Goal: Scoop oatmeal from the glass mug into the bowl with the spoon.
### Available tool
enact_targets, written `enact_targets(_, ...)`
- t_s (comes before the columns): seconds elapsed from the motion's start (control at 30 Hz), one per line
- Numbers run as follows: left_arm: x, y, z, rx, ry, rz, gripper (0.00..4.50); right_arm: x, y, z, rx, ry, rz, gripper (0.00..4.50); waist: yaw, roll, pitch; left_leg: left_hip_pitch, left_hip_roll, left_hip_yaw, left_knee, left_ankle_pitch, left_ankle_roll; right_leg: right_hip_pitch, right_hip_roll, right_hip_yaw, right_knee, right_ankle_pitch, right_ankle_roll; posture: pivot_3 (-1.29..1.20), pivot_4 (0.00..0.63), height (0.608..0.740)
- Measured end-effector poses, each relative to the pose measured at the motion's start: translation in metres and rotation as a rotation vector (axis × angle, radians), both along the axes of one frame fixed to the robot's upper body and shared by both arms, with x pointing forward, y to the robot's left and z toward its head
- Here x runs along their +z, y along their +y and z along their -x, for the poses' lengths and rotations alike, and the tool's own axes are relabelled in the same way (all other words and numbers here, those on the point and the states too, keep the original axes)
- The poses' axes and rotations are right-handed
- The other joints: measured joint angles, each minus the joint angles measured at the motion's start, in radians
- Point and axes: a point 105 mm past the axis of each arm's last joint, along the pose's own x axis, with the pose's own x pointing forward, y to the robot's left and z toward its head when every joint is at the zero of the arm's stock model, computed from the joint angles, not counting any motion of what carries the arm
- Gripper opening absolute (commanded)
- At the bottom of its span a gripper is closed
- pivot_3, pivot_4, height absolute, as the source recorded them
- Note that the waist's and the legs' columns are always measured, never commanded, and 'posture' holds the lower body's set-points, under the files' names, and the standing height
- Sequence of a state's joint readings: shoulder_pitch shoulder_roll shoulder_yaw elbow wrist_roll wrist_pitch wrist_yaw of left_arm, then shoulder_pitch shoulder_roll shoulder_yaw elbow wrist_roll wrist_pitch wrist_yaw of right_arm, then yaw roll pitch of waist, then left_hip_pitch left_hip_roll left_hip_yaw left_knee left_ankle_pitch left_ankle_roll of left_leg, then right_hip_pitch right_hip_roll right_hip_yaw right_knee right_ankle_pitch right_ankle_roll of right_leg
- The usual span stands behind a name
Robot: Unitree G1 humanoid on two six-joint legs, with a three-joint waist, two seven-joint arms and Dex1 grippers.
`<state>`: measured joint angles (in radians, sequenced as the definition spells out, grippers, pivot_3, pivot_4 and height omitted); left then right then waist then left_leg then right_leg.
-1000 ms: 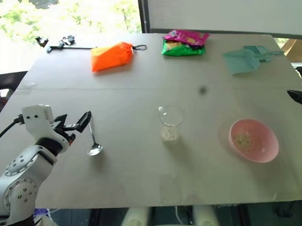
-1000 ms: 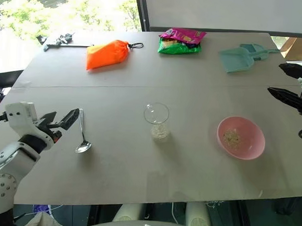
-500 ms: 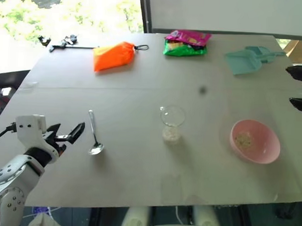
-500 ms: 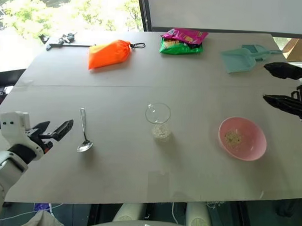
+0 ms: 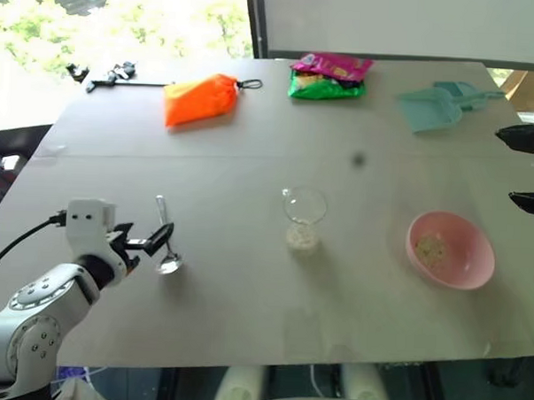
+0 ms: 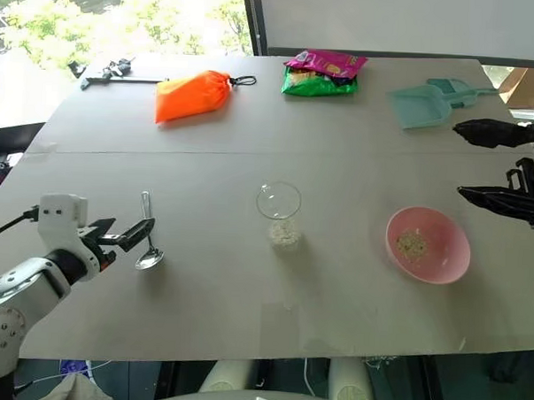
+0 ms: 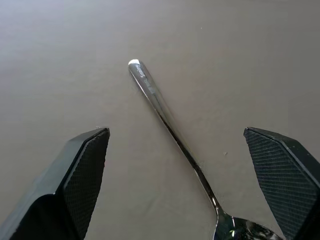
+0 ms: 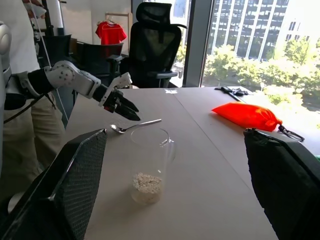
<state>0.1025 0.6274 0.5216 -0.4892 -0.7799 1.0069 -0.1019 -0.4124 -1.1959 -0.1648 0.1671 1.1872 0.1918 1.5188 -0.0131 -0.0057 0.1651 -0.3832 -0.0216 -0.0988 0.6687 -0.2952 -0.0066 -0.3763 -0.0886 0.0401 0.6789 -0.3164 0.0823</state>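
Left gripper [image 5: 163, 241] has swung back in and dropped since a half second ago, jaws wide, now straddling the spoon [image 5: 164, 240], which lies flat on the table [image 5: 244, 323], nothing gripped yet. Pickup looks imminent. Glass mug [image 5: 303, 217] stands at 3 o'clock from the spoon, oatmeal [image 5: 301, 239] in its base. Bowl [image 5: 450, 250] further at 3 o'clock. Right gripper [image 6: 490, 165] has edged inward, hovering at 12 o'clock of the bowl, jaws spread, empty.
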Motion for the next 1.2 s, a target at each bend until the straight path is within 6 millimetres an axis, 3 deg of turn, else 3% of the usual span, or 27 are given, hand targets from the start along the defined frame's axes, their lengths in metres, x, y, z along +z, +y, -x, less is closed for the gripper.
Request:
enact_targets(0.27, -0.007, -0.019, -0.009, 0.122, 0.182, -0.049, 4.45, -0.003, -0.007, -0.002, -0.036, 0.005, 0.015, 4.41, 0.001, 0.000, 0.000, 0.000, -0.003, 0.000, 0.001, 0.001, -0.002, 0.000, 0.000, 0.000, 0.001, 0.000, 0.000, 0.00, 0.150, 0.740)
enact_targets(0.53, -0.006, -0.028, -0.017, 0.225, 0.223, -0.042, 4.45, -0.005, -0.008, -0.002, -0.042, 0.015, 0.016, 4.41, 0.003, 0.001, -0.001, 0.000, -0.003, 0.000, 0.002, 0.002, -0.003, 0.001, 0.000, 0.000, 0.002, 0.000, 0.001, 0.00, 0.150, 0.740)
enact_targets(0.63, -0.007, -0.030, -0.019, 0.245, 0.223, -0.037, 3.63, -0.006, -0.009, -0.001, -0.046, 0.021, 0.022, 4.50, 0.003, 0.001, -0.001, 0.001, -0.003, 0.000, 0.003, 0.002, -0.003, 0.001, 0.000, 0.000, 0.002, 0.001, 0.001, 0.00, 0.150, 0.740)
enact_targets(0.8, -0.006, -0.030, -0.025, 0.300, 0.219, -0.015, 1.40, -0.006, -0.012, -0.001, -0.060, 0.029, 0.037, 4.50, 0.002, 0.001, -0.002, 0.001, -0.003, 0.001, 0.003, 0.002, -0.003, 0.002, 0.001, 0.001, 0.002, 0.001, 0.001, 0.00, 0.150, 0.740)
enact_targets(0.93, -0.005, -0.026, -0.027, 0.350, 0.223, -0.014, 0.04, -0.009, -0.014, -0.001, -0.071, 0.036, 0.035, 4.50, 0.002, 0.002, -0.002, 0.001, -0.003, 0.001, 0.003, 0.002, -0.003, 0.002, 0.001, 0.001, 0.002, 0.001, 0.001, 0.00, 0.150, 0.740)
enact_targets(1.2, -0.006, -0.024, -0.027, 0.382, 0.224, -0.017, 0.04, -0.010, -0.017, -0.002, -0.081, 0.036, 0.034, 4.50, 0.000, 0.002, -0.002, 0.001, -0.003, 0.002, 0.003, 0.002, -0.003, 0.001, 0.001, 0.002, 0.002, 0.001, 0.002, 0.00, 0.150, 0.740)
